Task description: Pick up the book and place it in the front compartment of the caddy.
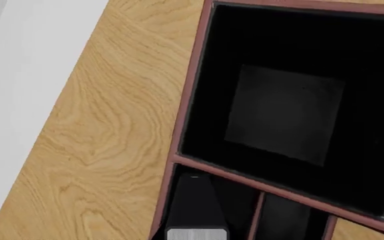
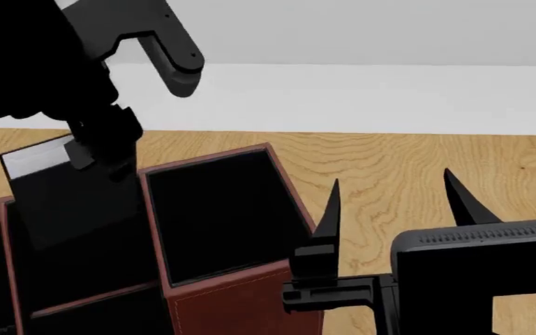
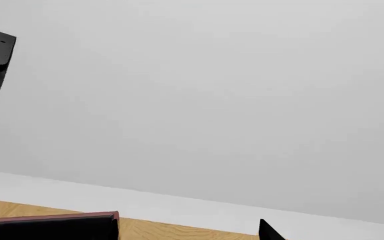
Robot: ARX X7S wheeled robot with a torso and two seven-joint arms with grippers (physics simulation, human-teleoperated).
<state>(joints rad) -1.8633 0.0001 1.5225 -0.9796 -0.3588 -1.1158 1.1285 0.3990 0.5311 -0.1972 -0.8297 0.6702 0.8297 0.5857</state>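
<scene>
Book (image 2: 63,199): matte black slab, pale page edge up, held upright over narrow caddy (image 2: 240,307) cell beside large square black-lined one. Dark red leather-look walls, pale stitching; grained wooden table (image 2: 407,174). Left gripper (image 2: 109,150) holds book by its top part. Right gripper (image 2: 393,209): pointed fingers spread, empty.

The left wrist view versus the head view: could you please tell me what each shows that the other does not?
Only the left wrist view looks straight down into the caddy's large cell, to its dark floor. Only the head view shows the right gripper, fingers spread, beside the caddy, and the left arm above the book. Both show the book held over a narrow cell, the red caddy wall and the wooden table.
</scene>
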